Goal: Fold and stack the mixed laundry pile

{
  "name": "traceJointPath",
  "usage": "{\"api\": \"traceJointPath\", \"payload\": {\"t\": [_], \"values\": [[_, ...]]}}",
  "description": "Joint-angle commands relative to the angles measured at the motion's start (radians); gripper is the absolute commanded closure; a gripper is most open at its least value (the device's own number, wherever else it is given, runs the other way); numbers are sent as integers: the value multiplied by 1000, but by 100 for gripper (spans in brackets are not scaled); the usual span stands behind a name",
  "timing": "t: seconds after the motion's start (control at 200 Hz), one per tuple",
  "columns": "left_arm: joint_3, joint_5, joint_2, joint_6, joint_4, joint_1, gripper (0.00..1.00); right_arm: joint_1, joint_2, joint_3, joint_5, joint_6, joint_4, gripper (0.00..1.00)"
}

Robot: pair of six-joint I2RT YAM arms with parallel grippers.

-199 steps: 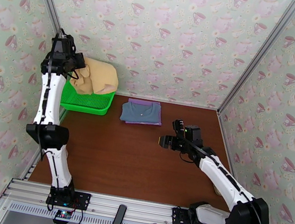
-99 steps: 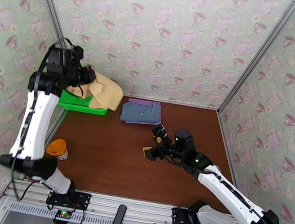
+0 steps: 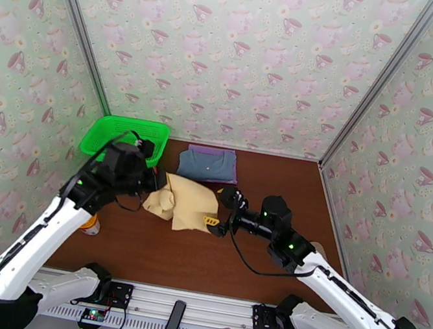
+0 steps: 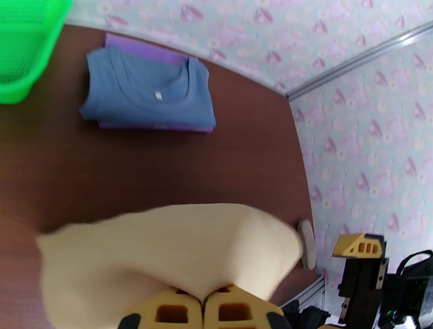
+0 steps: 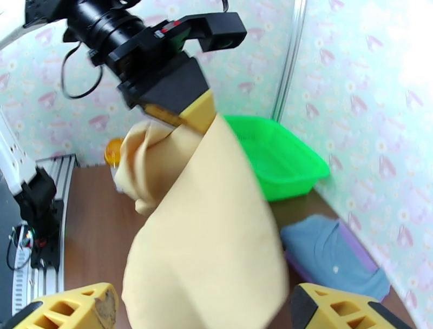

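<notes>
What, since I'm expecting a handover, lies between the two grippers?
The tan shirt: pinched by the shut left gripper, it hangs across to the open right gripper. The top view shows this.

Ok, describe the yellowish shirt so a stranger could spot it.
On the brown table, look near the green basket. The tan-yellow shirt hangs crumpled from the left gripper, jaws shut on it; the slate-blue shirt and purple shirt lie folded in a stack.

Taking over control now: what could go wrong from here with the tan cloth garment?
The tan-yellow cloth garment hangs bunched from the shut left gripper; the open right gripper may pinch a fold, not an edge. Laid down carelessly, it could drag across the folded slate-blue shirt stack behind.
</notes>
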Motion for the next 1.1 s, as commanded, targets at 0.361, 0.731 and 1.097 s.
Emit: {"api": "traceJointPath", "payload": {"t": [0.361, 0.731, 1.097], "values": [[-211, -90, 144, -97, 325, -258, 20, 0, -345, -280, 303, 115, -90, 10], [-226, -239, -61, -3, -94, -14, 5, 58, -7, -42, 200, 68, -222, 17], [-572, 108, -73, -9, 184, 511, 16, 168, 109, -12, 247, 65, -190, 17]]}}
